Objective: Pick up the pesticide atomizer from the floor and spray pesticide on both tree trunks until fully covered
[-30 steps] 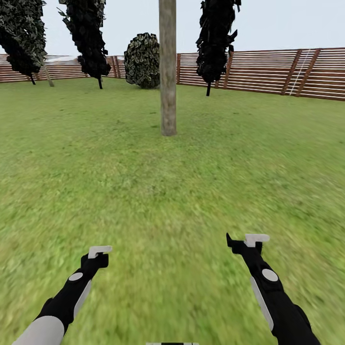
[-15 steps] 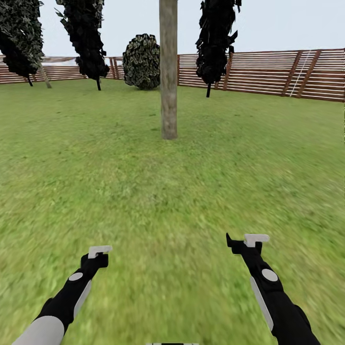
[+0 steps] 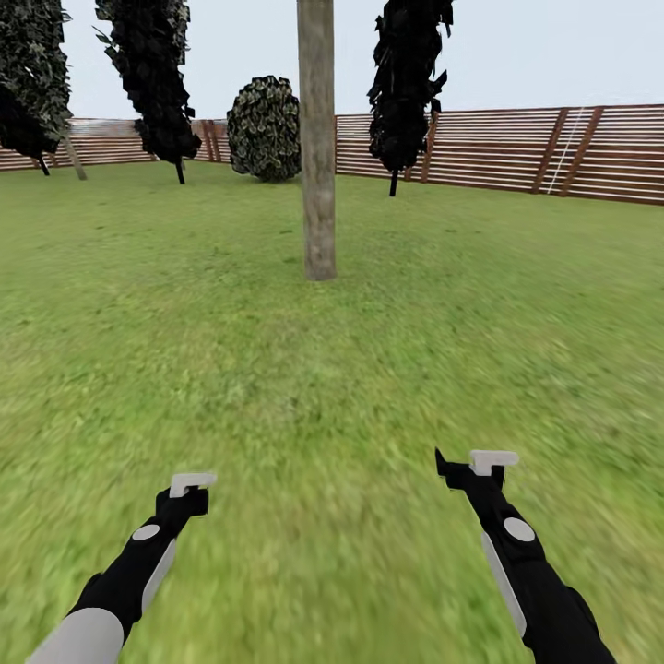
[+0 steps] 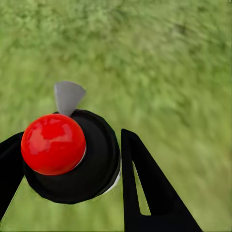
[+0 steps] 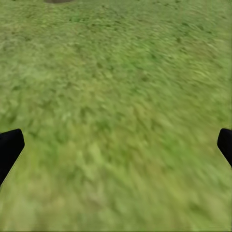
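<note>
Left gripper: clamped on pesticide atomizer, frame lower left. Right gripper: jaws spread, empty. Tree trunk: upper centre, far. Risk: spray falls short from this range.

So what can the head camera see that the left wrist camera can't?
Head camera: a thick grey-brown tree trunk, dark cone-shaped trees, a brown slatted wooden fence and the robot's black arms reaching forward. Left wrist camera: a black round bottle with a shiny red ball and a pale grey tab, probably the sprayer, sitting between two black fingers. Both: blurry green grass.
</note>
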`<state>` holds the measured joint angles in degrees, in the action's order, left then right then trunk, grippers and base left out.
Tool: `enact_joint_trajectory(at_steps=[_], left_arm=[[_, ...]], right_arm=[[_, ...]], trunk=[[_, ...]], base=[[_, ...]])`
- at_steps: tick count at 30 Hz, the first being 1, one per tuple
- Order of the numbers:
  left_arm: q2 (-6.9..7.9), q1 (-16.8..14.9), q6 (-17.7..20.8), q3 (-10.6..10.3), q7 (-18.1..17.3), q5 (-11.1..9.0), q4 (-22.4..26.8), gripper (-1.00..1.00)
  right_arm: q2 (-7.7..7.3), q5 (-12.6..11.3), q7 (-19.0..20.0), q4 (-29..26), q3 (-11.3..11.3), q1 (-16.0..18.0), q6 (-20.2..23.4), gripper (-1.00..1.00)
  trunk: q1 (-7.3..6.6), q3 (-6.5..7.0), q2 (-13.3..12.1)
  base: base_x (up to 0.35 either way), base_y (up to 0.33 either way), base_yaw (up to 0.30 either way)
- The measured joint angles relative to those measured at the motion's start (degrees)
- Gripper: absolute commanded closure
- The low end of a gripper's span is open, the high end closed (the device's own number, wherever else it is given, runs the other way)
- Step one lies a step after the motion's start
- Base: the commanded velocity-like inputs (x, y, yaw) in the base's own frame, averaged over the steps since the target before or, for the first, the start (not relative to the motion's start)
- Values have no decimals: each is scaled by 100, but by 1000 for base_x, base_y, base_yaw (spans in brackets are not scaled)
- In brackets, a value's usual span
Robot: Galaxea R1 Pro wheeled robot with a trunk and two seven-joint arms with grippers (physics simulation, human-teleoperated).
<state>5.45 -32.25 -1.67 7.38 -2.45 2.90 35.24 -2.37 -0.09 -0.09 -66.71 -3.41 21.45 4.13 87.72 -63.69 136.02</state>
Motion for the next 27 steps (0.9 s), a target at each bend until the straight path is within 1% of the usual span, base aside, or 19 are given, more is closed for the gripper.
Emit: enact_joint_trajectory(at_steps=[10, 13, 19, 27], left_arm=[[0, 0, 0, 0, -1, 0, 0, 100], [0, 0, 0, 0, 1, 0, 0, 100], [0, 0, 0, 0, -1, 0, 0, 100], [0, 0, 0, 0, 0, 0, 0, 100]], right_arm=[[0, 0, 0, 0, -1, 0, 0, -100], [0, 0, 0, 0, 0, 0, 0, -100], [0, 0, 0, 2, 0, 0, 0, -100], [0, 0, 0, 0, 0, 0, 0, -100]], trunk=[[0, 87, 0], [0, 104, 0], [0, 110, 0], [0, 111, 0]], base=[[336, 78, -4], [336, 78, -153], [336, 78, -248], [336, 78, -36]])
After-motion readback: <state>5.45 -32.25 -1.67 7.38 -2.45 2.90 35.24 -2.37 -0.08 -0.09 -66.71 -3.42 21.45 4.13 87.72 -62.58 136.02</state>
